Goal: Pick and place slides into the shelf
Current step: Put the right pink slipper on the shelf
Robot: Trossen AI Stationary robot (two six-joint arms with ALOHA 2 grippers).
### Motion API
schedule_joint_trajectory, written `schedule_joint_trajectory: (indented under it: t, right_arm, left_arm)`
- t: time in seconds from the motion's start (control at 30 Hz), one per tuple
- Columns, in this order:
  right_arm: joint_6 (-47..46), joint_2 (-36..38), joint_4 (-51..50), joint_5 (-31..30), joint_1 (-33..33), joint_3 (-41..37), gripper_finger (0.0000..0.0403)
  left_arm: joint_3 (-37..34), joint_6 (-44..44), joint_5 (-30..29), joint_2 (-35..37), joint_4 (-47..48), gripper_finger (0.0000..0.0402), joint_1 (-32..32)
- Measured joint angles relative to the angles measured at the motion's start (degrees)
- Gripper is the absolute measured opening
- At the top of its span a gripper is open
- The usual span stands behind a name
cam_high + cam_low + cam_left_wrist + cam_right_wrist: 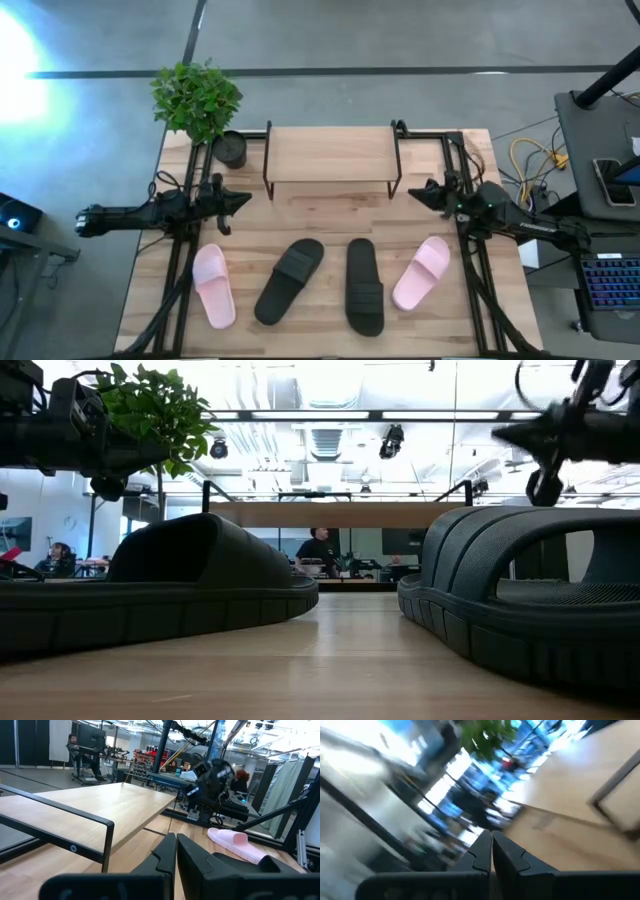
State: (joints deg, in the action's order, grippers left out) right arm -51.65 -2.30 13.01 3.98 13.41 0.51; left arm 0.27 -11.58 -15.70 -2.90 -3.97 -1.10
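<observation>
Seen from above, the left gripper [240,200] hangs over the left part of the worktop [330,225] with its two dark fingers [167,852] pressed together and nothing between them; it touches neither footwear nor rack. Below it, near the front-left corner, lies the left pink slide [213,286], well apart from that gripper. Next along the front edge come the left black slide [290,280], angled toward the middle, and the right black slide [364,285], lying nearly straight; in the table-level view these two fill the foreground on either side of a bare strip of wood. The shelf [330,155] stands at the middle of the back edge, its plank top bare, its black side frames between the two arms. A potted plant [200,100] sits at the back-left corner. Toward the front-right corner rests the right pink slide [422,272], tilted, just in front of the right arm. The right gripper [418,192] is poised over the right part of the worktop, beside the shelf's right frame, fingers likewise closed on nothing. A person sits at a desk in the room beyond.
</observation>
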Motion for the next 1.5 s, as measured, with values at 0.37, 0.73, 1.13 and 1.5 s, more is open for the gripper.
schedule_joint_trajectory:
  t: [0.37,0.73,1.13,1.5]
  right_arm:
    - [-1.61,-3.0,25.78,9.54,-0.04,0.04,0.0009]
    - [2.93,-3.53,35.09,-9.43,-0.15,0.02,0.0009]
    - [10.21,-23.11,36.49,-2.11,-1.06,13.91,0.0009]
    - [14.04,-53.83,33.99,6.84,-2.35,38.04,0.0009]
  left_arm:
    - [0.0,0.0,0.01,-0.03,0.02,0.0,-0.02]
    - [0.0,-0.02,-0.01,-0.06,-0.04,0.0,-0.01]
    - [0.0,-24.54,1.83,0.13,-16.36,0.0,0.02]
    - [0.13,-28.45,1.67,-0.01,-24.13,0.0,-0.02]
